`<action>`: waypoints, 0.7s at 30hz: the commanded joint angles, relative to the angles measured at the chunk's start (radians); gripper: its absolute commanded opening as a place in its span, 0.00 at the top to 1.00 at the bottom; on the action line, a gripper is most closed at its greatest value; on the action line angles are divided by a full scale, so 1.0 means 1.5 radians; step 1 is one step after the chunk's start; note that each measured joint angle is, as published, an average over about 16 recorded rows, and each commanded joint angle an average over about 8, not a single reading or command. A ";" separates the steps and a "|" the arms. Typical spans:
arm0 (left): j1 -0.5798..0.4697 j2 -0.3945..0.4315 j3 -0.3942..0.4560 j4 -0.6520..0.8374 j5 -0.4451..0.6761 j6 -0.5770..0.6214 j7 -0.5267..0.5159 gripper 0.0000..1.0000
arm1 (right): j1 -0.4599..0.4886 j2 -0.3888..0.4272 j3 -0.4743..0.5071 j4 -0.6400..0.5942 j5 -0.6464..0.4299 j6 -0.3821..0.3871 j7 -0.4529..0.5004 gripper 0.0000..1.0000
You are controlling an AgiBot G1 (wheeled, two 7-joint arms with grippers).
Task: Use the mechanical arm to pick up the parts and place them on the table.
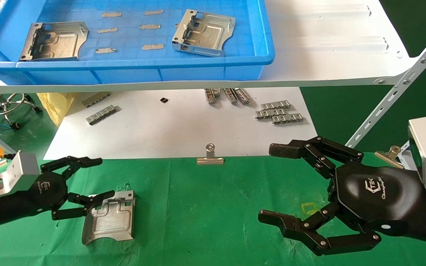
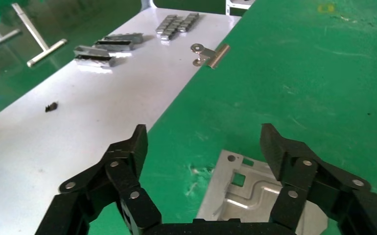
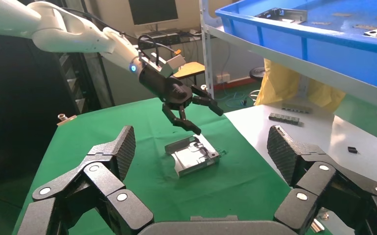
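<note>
One silver part [image 1: 109,216] lies flat on the green table [image 1: 205,207] at the front left. My left gripper [image 1: 94,181] hangs open just over its left edge, with nothing between the fingers; in the left wrist view the part [image 2: 247,191] shows below the spread fingers [image 2: 132,147]. The right wrist view shows the left gripper [image 3: 191,110] a little above the part [image 3: 191,155], one fingertip close to its far corner. Two more parts [image 1: 54,40] [image 1: 203,33] lie in the blue bin [image 1: 142,70]. My right gripper [image 1: 270,183] hovers open and empty over the cloth at the right.
The bin stands on a white shelf [image 1: 327,48] with a slanted strut [image 1: 394,96] at the right. Below it a white board [image 1: 176,125] carries ribbed silver strips [image 1: 279,112]. Binder clips [image 1: 210,157] [image 1: 388,155] hold the cloth's far edge.
</note>
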 commanded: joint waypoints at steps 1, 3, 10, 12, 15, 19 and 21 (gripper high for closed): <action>-0.001 0.000 0.001 0.002 0.000 0.000 0.004 0.00 | 0.000 0.000 0.000 0.000 0.000 0.000 0.000 0.00; -0.002 0.000 0.000 -0.005 0.001 -0.001 0.002 0.00 | 0.000 0.000 0.000 0.000 0.000 0.000 0.000 0.00; 0.020 -0.011 -0.020 -0.076 -0.011 -0.007 -0.045 0.00 | 0.000 0.000 0.000 0.000 0.000 0.000 0.000 0.00; 0.028 -0.015 -0.028 -0.102 -0.016 -0.009 -0.063 0.00 | 0.000 0.000 0.000 0.000 0.000 0.000 0.000 0.00; 0.040 -0.021 -0.039 -0.142 -0.022 -0.013 -0.090 0.00 | 0.000 0.000 0.000 0.000 0.000 0.000 0.000 0.00; 0.057 -0.029 -0.054 -0.196 -0.032 -0.018 -0.126 0.00 | 0.000 0.000 0.000 0.000 0.000 0.000 0.000 0.00; 0.065 -0.033 -0.062 -0.222 -0.036 -0.020 -0.144 0.00 | 0.000 0.000 0.000 0.000 0.000 0.000 0.000 0.00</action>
